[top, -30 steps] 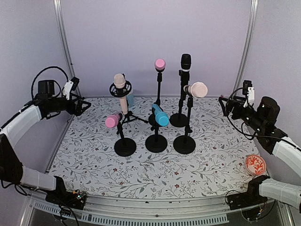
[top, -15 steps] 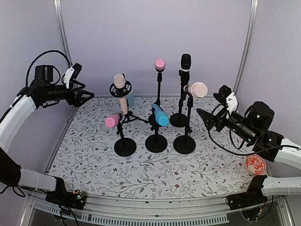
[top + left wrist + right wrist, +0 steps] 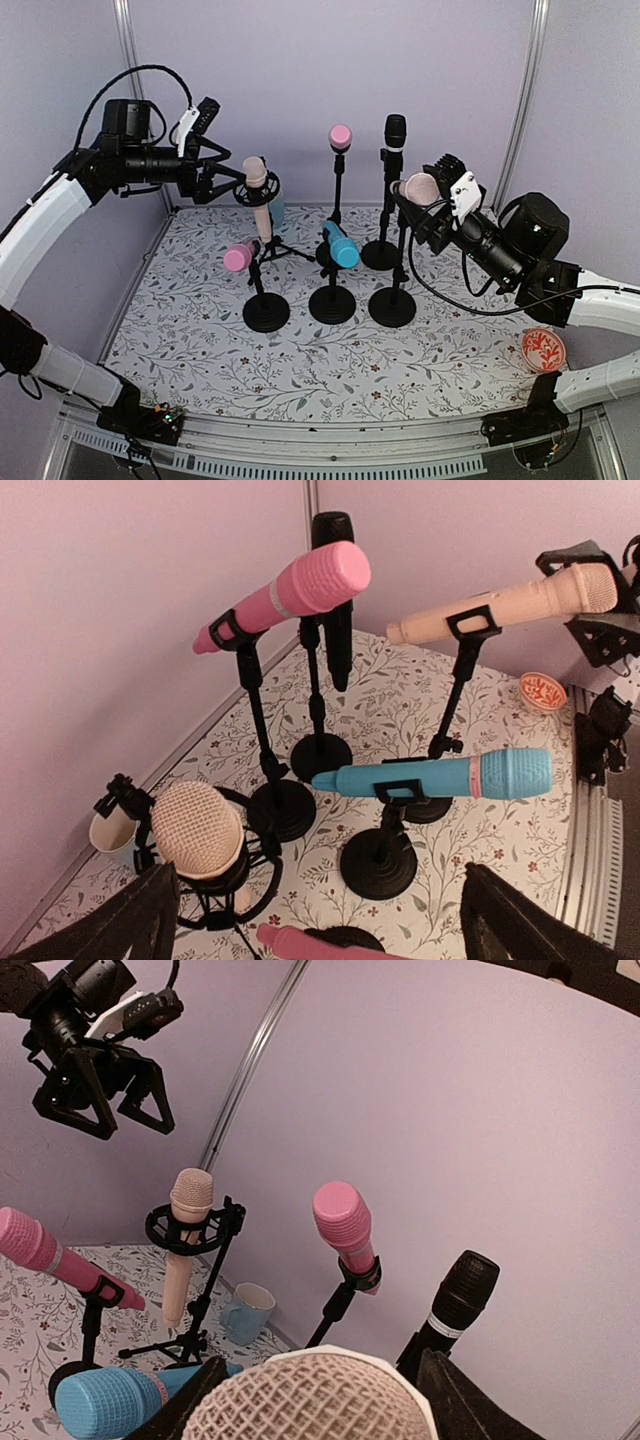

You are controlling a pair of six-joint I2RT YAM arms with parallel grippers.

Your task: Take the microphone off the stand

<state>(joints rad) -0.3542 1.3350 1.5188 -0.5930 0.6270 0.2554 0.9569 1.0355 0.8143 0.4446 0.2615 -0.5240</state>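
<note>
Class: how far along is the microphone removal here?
Done: nothing; all six microphones sit on stands. In hand: the right gripper flanks the head of the cream microphone, grip unconfirmed; the left gripper hangs open near the shock-mounted microphone. Left: clamp and lift it free.

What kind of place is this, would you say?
Likely a robot test booth, not a studio: plain lilac walls, metal frame posts, a floral table cover, and six microphones staged on stands.
</note>
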